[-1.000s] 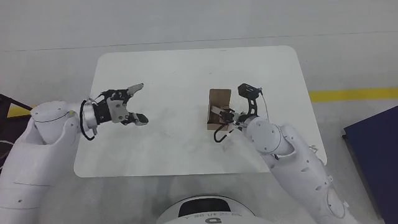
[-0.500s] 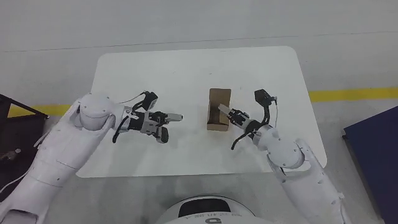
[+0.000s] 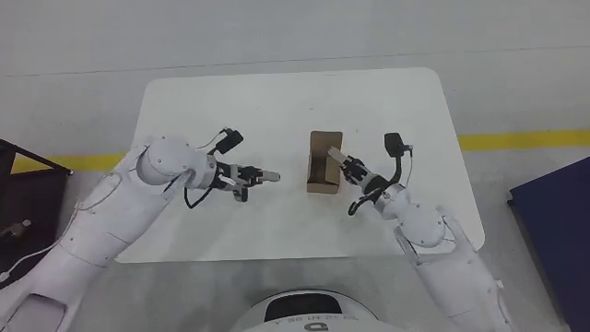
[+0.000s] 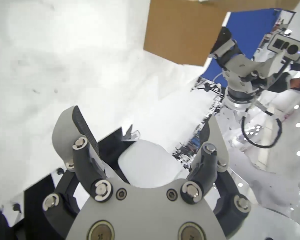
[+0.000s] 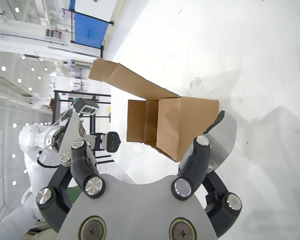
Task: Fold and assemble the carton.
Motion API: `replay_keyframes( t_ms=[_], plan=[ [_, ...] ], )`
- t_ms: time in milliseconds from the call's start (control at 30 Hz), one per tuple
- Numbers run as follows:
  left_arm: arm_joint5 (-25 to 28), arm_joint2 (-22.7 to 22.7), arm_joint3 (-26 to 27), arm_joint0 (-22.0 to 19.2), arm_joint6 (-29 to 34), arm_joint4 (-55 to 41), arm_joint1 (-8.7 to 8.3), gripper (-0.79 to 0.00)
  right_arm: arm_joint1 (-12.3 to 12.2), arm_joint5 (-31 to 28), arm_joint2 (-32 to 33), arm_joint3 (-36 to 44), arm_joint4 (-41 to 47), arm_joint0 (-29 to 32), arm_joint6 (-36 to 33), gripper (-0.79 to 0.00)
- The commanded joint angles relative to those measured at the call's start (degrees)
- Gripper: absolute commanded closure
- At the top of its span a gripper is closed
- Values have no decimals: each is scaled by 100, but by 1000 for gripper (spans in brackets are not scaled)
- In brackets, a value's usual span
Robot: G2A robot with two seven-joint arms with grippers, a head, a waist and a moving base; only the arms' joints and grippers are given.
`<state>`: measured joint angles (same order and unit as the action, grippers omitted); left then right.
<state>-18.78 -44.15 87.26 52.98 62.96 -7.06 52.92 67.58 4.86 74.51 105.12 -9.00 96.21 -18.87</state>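
A white table with rounded corners (image 3: 387,101) stands on a pale grey floor (image 3: 277,18). Small dark scuff marks (image 5: 196,82) speckle the table top. A yellow tape stripe (image 3: 525,138) runs across the floor to the right of the table and shows again on its left side. A dark blue flat panel (image 3: 553,240) lies near the stripe at the right. A black frame structure (image 3: 14,161) sits at the left edge.

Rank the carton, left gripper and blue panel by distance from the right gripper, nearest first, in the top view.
1. carton, at the fingers of the right gripper.
2. left gripper, beyond the carton's far side.
3. blue panel, on the floor off the table.
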Motion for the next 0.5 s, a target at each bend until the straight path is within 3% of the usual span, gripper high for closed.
replay_keyframes(
  t_ms=[0, 67, 267, 400, 467],
  plan=[
    [154, 284, -307, -275, -129, 40, 149, -782, 11, -108, -58, -176, 0, -76, 14, -785],
    [373, 528, -548, -542, -235, -94, 331, -714, 32, -200, -128, -277, 141, -139, 42, -785],
    [901, 1146, -1389, -1159, -193, -340, 813, -665, 63, -896, -133, -514, 775, -121, 21, -785],
    [972, 1490, -1817, -1470, -305, -260, 1111, -511, 57, -1144, -67, -592, 972, -94, -101, -785],
    [1021, 1626, -2003, -1601, -320, -264, 1255, -499, 54, -1165, -39, -589, 1045, -74, -125, -785]
  ],
)
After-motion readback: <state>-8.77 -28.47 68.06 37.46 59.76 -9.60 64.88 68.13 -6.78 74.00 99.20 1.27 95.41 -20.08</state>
